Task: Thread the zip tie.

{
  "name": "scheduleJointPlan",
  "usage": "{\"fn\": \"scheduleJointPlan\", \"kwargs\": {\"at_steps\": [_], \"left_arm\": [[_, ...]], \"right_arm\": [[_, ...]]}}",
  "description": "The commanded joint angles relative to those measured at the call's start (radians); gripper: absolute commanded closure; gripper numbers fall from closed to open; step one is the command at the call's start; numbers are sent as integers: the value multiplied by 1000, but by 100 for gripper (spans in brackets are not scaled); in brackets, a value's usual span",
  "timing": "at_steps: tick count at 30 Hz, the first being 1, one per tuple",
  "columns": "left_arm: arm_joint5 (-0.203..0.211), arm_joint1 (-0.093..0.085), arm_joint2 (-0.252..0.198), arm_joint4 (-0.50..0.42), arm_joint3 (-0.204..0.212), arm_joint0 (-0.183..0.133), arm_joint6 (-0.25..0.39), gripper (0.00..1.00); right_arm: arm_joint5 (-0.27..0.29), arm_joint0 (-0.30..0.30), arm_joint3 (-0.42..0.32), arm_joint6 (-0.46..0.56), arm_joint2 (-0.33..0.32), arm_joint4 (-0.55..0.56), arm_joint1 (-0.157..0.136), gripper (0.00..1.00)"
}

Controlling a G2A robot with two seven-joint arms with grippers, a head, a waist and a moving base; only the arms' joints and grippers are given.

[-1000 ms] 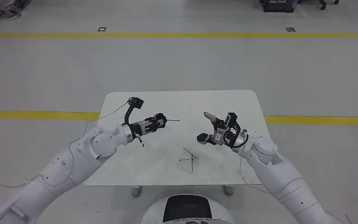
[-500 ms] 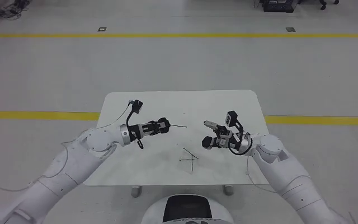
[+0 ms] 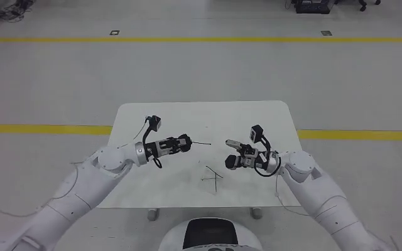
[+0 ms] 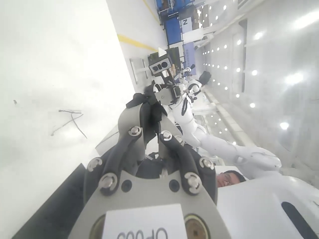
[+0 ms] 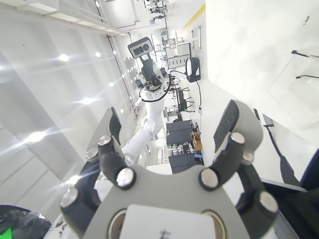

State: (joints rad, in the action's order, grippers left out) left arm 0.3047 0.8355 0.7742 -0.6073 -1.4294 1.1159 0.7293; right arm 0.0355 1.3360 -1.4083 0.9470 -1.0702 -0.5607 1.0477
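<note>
Barely started. Nearest, loose on the table (image 3: 264,119): spare ties (image 3: 213,174), untouched. Beyond, clamped tight in the left gripper (image 3: 185,141): the zip tie (image 3: 201,142), tail aimed at the wide-spread, empty right gripper (image 3: 230,154), near but apart. No loop formed; threading seemingly all left to do.

Black zip tie (image 3: 201,143), plain white table (image 3: 207,116) (yellow floor stripes (image 3: 201,39)).

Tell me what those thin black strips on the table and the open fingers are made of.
Zip ties: probably matte black plastic; thin, slightly bent. Right gripper fingers: grey, looks like metal, with shiny bolts; black ribbed pads, perhaps rubber.
</note>
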Motion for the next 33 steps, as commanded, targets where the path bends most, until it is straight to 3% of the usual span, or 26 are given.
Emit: {"fn": "scheduleJointPlan", "kwargs": {"at_steps": [1,7,15,23,29,33], "left_arm": [[-13,7,-5,-80,19,-3,65,100],[8,27,-17,-210,78,-11,193,100],[16,47,-28,-219,113,-23,218,100],[14,49,-29,-218,111,-22,214,100],[-34,62,-45,-272,114,-15,287,100],[-39,72,-58,-256,125,-18,281,100]], "right_arm": [[54,-7,26,59,-3,7,-1,0],[174,-39,85,183,3,33,0,0],[279,-83,152,285,30,2,11,0],[282,-85,155,287,30,0,12,0],[291,-87,168,260,37,-35,20,0],[304,-110,201,303,42,-88,28,0]]}}
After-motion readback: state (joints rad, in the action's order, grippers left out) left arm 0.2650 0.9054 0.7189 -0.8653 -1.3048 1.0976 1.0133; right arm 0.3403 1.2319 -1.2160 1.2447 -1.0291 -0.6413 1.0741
